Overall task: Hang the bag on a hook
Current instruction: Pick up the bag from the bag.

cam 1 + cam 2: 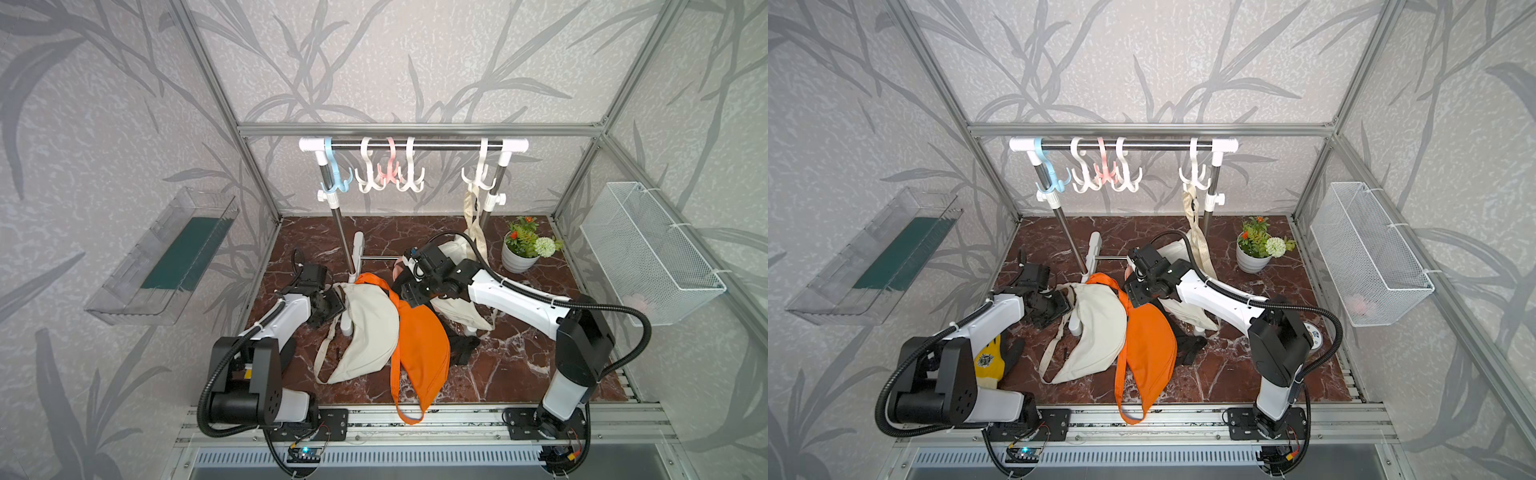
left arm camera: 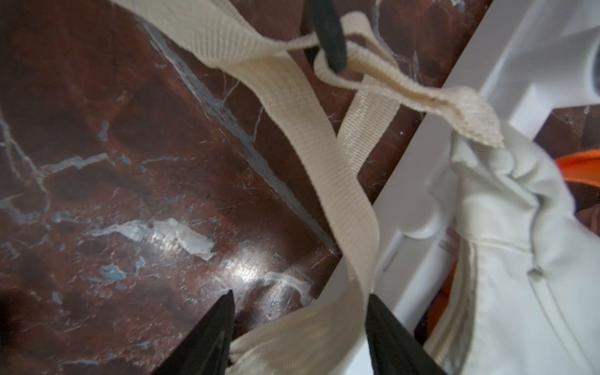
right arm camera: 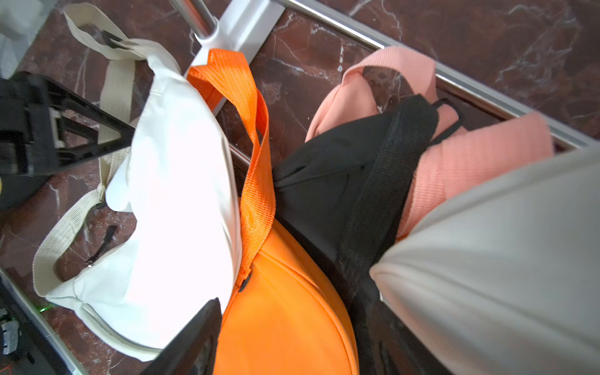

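Observation:
A cream crescent bag (image 1: 365, 328) (image 3: 175, 194) lies on the marble floor beside an orange bag (image 1: 422, 349) (image 3: 285, 324). My left gripper (image 1: 332, 305) (image 2: 302, 293) is at its far-left end. The jaws stand apart with the bag's cream strap (image 2: 324, 162) lying between them. My right gripper (image 1: 409, 295) (image 3: 298, 303) hovers open over the orange bag, next to a black bag (image 3: 341, 162) and a pink bag (image 3: 470, 156). On the rail (image 1: 415, 145) hang a blue hook (image 1: 334, 183), white and pink hooks (image 1: 390, 172), and a right white hook (image 1: 480, 176) carrying another cream bag's strap (image 1: 473, 220).
The rack's white foot (image 1: 357, 249) and post stand just behind the bags. A potted plant (image 1: 521, 249) sits at the back right. A wire basket (image 1: 648, 253) hangs on the right wall and a clear tray (image 1: 166, 257) on the left wall. A yellow glove (image 1: 990, 361) lies under my left arm.

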Controlling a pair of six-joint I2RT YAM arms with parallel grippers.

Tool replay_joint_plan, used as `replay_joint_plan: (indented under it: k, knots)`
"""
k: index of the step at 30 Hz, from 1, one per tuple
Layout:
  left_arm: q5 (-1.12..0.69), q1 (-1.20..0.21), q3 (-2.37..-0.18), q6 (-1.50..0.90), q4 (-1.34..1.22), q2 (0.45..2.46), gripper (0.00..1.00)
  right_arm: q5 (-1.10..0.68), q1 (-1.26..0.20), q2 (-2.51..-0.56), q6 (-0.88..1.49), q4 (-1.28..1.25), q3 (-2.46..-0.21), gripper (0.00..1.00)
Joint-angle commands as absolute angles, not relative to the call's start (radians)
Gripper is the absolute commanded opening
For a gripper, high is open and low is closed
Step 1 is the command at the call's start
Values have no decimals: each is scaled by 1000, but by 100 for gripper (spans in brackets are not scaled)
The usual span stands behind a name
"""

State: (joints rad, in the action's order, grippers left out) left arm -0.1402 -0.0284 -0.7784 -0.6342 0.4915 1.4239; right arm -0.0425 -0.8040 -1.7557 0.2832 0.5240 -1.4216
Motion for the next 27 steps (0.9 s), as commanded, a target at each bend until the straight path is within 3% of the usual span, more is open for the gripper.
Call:
replay_joint_plan:
  k: [1, 4, 8, 18, 27]
  knots:
    - [-134, -25, -782, -655, 475, 1446, 57, -33, -804, -1712, 272, 521, -1402, 73]
    - [-129, -26, -789, -652, 474, 1441, 41, -28, -804, -1682, 270, 521, -1399, 73]
    - [-86, -22, -813, -655, 513, 1420, 0, -20, -804, -1661, 270, 515, -1391, 73]
    - [27, 2, -1005, -527, 627, 1143, 0, -66, -810, -1586, 201, 473, -1348, 73]
    - [-237, 4, -1114, -506, 558, 975, 0, -231, -931, -1549, 113, 343, -1353, 75]
